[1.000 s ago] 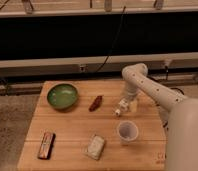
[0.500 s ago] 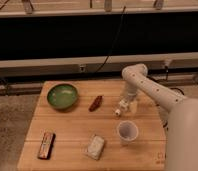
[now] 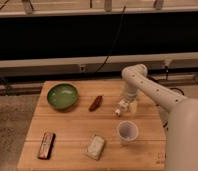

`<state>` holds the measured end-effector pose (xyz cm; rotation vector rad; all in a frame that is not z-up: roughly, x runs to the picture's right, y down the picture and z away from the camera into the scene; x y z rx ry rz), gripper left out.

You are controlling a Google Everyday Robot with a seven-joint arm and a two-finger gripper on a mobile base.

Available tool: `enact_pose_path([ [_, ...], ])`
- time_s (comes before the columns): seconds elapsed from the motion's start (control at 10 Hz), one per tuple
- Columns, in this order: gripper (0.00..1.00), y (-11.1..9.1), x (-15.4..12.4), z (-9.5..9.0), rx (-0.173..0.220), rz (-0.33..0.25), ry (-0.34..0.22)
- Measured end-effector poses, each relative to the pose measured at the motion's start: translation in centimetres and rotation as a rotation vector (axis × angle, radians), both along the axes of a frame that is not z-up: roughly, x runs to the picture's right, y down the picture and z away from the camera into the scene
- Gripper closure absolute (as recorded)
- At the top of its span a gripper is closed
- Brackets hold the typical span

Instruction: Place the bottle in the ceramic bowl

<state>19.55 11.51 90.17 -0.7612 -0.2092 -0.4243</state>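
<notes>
A: Green was the bowl [image 3: 62, 95], wasn't it? Where did it sit in the camera view?

B: On the left of the wooden table [image 3: 74, 127], toward the far edge. It looked bare inside.

A: And the bottle [image 3: 120, 108]?

B: Over on the right half, well apart from the bowl. It was small and white, lying tilted on the wood with its narrow end toward the near left.

A: Where was the gripper [image 3: 128, 105]?

B: Low over the table, right at the bottle's wider end. The white arm [image 3: 142, 80] curved down to it from the right. I could not tell whether the gripper was apart, together or clamped on the bottle; the two ran into one pale shape there.

A: Was the bottle lifted?

B: It seemed to lie on the table, though that was hard to make out.

A: What lay between bowl and bottle?

B: A small reddish-brown thing [image 3: 96, 103], slanted, nearer the bottle but touching neither.

A: Anything nearer the front?

B: A clear cup [image 3: 127, 132] stood upright just in front of the bottle. A pale packet [image 3: 95, 146] lay to its left, and a dark packet [image 3: 46, 145] near the front left corner.
</notes>
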Motion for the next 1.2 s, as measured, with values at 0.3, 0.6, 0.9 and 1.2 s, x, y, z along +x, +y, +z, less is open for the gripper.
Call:
enact_pose_path([
  [0.3, 0.62, 0.10, -0.01, -0.01, 0.000, -0.009, -0.008],
  [0.6, 0.87, 0.30, 0.01, -0.20, -0.002, -0.017, -0.015],
  [0.9, 0.99, 0.62, 0.08, -0.18, 0.008, -0.035, -0.016],
  [1.2, 0.99, 0.77, 0.06, -0.29, 0.012, -0.052, -0.020],
])
